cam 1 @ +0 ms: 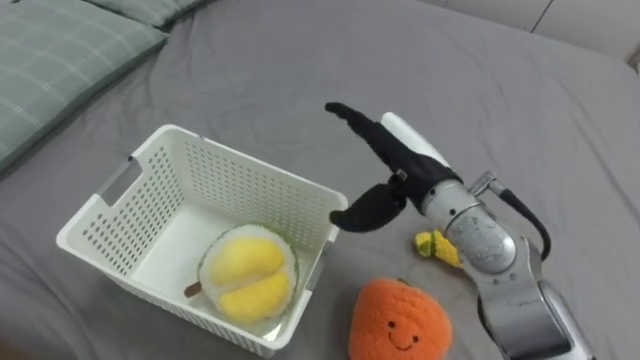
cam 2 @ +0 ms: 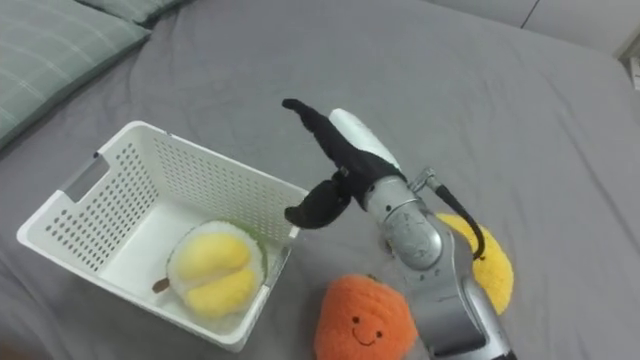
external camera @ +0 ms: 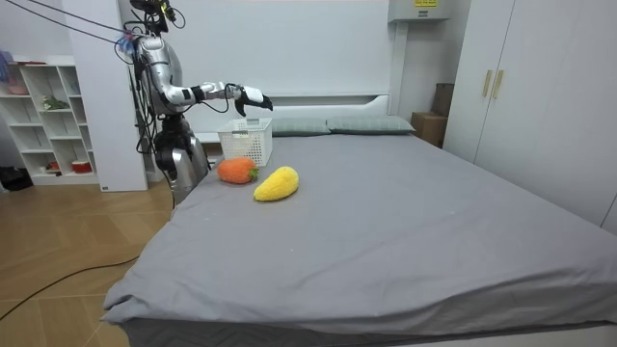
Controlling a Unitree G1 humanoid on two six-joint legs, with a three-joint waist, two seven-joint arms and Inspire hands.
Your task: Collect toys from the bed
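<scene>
Bright, even indoor light, soft faint shadow beside the basket

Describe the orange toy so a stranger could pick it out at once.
On the grey bed stands a white lattice basket; outside its near right corner sits the orange plush toy. It alone is orange with a smiling face; the toy in the basket and the toy to its right are yellow.

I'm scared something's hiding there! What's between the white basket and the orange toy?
Nothing: just bare grey sheet between the white basket and the orange toy, in both eye views.
</scene>
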